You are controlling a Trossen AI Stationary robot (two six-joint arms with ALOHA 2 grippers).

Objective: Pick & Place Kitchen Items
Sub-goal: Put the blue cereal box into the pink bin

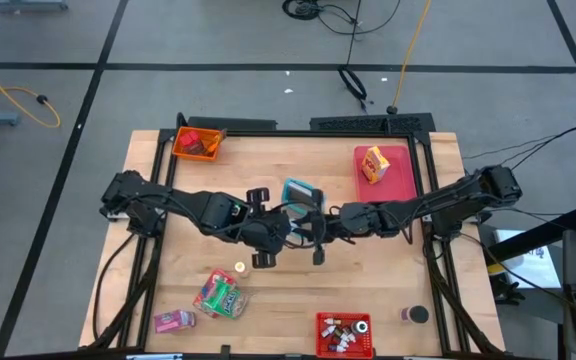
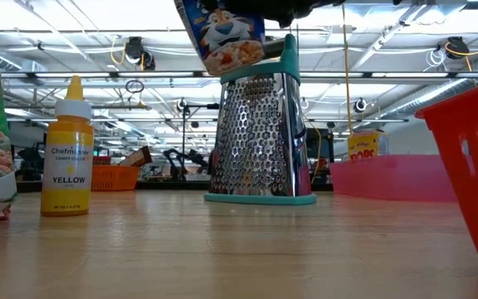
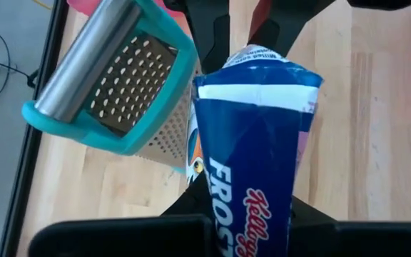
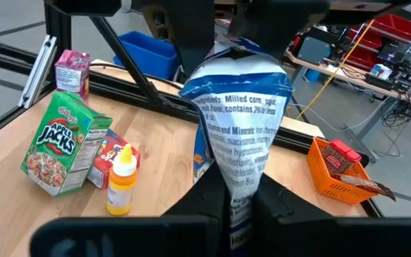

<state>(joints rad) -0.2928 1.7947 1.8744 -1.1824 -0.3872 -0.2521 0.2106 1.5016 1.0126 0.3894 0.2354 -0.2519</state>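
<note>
From above, the two arms meet over the middle of the table point(image 1: 268, 310). The left gripper point(image 1: 286, 228) and the right gripper point(image 1: 318, 228) come together beside the teal grater point(image 1: 303, 192). A yellow box point(image 1: 374, 164) stands on the pink tray point(image 1: 400, 180). An orange bin point(image 1: 199, 143) sits at the far left corner, a red bin point(image 1: 345, 335) at the near edge.

From table height, the blue bag point(image 2: 222, 33) hangs in the air, just above the grater point(image 2: 257, 137). A yellow bottle point(image 2: 66, 149) stands to the left.

In the left wrist view, the left jaws pinch one end of the bag point(image 3: 252, 157).

In the right wrist view, the right jaws squeeze the other end point(image 4: 242, 121) — both hold it. A green cereal box point(image 4: 64, 143) lies near the bottle point(image 4: 122, 180).
</note>
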